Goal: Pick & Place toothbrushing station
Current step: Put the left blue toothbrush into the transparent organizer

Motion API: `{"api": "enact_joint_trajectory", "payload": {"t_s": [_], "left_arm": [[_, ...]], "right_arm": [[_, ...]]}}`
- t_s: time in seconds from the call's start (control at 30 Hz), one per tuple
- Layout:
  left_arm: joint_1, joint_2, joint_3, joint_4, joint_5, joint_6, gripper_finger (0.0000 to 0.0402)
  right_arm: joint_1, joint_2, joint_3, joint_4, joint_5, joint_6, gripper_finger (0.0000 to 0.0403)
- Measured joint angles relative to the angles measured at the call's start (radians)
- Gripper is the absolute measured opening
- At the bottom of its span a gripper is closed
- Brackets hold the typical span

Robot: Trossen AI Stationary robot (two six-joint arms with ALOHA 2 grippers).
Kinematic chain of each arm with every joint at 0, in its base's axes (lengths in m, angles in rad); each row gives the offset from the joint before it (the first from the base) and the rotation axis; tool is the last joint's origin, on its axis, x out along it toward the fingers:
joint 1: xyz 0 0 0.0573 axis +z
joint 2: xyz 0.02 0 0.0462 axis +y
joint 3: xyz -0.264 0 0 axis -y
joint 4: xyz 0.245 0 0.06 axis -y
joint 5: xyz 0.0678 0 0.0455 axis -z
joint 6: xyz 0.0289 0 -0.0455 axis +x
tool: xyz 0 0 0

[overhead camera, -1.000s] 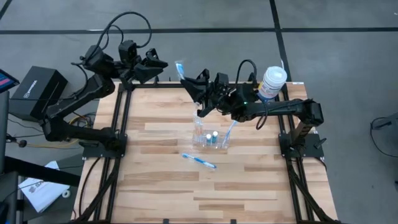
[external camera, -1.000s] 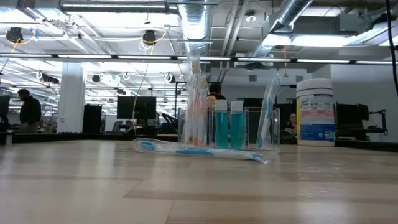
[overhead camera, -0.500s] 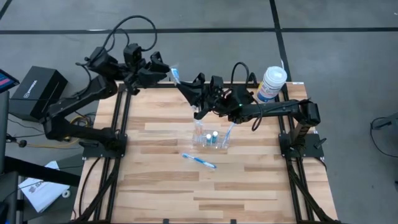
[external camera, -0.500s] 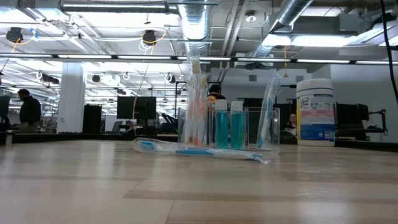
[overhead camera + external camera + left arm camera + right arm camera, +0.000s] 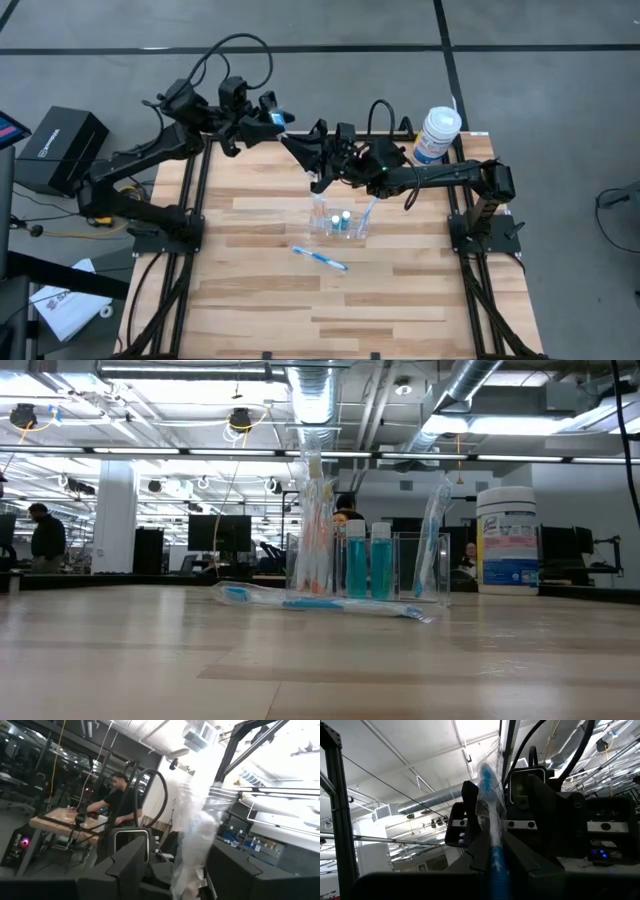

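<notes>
**Wrapped toothbrush held between both grippers above far edge**

The right gripper (image 5: 300,150) pinches a wrapped toothbrush (image 5: 492,815); the left gripper (image 5: 268,118), fingers spread, flanks its tip. The toothbrushing station (image 5: 338,222) stands mid-table, a loose toothbrush (image 5: 320,258) nearer, a white canister (image 5: 437,133) far right.

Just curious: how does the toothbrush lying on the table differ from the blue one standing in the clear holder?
The loose toothbrush lies flat on the table, outside the clear holder. The holder's blue toothbrush stands nearly upright inside it, leaning slightly. Both are blue and wrapped in clear plastic.
</notes>
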Motion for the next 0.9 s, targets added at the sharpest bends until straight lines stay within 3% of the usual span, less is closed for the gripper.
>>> {"api": "enact_joint_trajectory", "payload": {"t_s": [0.47,0.63,0.83,0.9], "left_arm": [[0.007,-0.001,0.0,0.009,-0.016,-0.001,0.0162],[0.007,-0.001,0.001,0.009,-0.017,0.015,0.012],[0.007,-0.002,0.002,0.013,-0.015,0.042,0.0041],[0.007,-0.002,0.002,0.013,-0.015,0.057,0.004]], "right_arm": [[-0.008,-0.001,0.0,0.003,-0.022,0.016,0.0025],[-0.009,-0.001,0.0,0.002,-0.022,0.019,0.0025],[-0.009,-0.001,0.0,0.003,-0.024,0.019,0.0025],[-0.009,-0.001,0.0,0.003,-0.027,0.021,0.0025]]}}
